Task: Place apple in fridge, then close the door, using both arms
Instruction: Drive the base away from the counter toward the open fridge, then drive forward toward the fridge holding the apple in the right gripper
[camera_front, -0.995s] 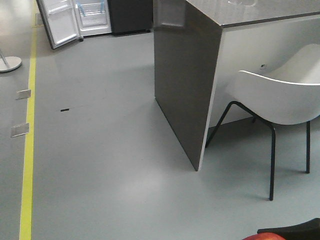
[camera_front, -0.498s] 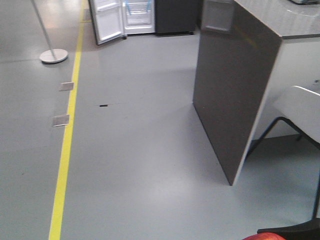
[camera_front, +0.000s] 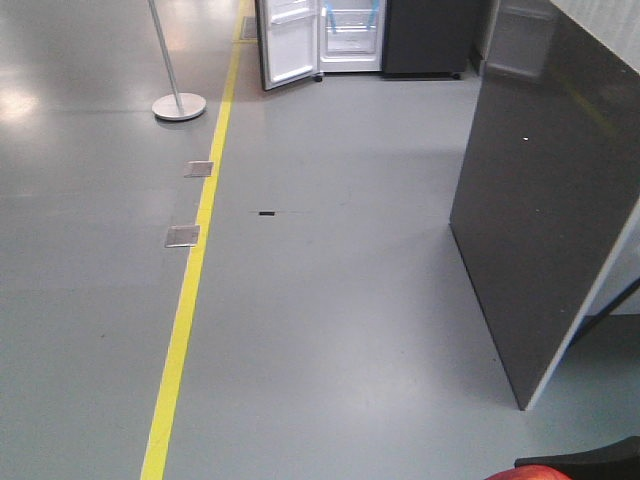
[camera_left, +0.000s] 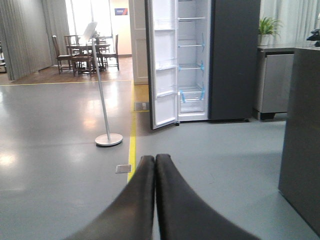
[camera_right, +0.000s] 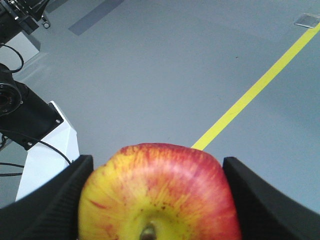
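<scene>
Right pincer (camera_right: 158, 202) carrying the apple (camera_right: 160, 185); the fridge stands well ahead with its door open.

The right pincer's two black fingers (camera_right: 47, 200) are spread to the apple's width and press on its opposite flanks, with the stem hollow facing the wrist camera and nothing else touching it. The apple looks firm, light and smooth-skinned, so it would probably slip if the hold loosened and bruise if squeezed hard. A hold across its widest part, as here, seems safest. The left pincer (camera_left: 155, 161) is pressed together and holds nothing. Beyond it lie the grey floor (camera_front: 340, 300) with a yellow line (camera_front: 190, 320), a stand (camera_left: 108, 139) on a round base, then the fridge (camera_left: 235, 60), well apart from the robot, with its door (camera_left: 162, 65) swung wide and white shelves (camera_left: 192, 46) showing.
</scene>
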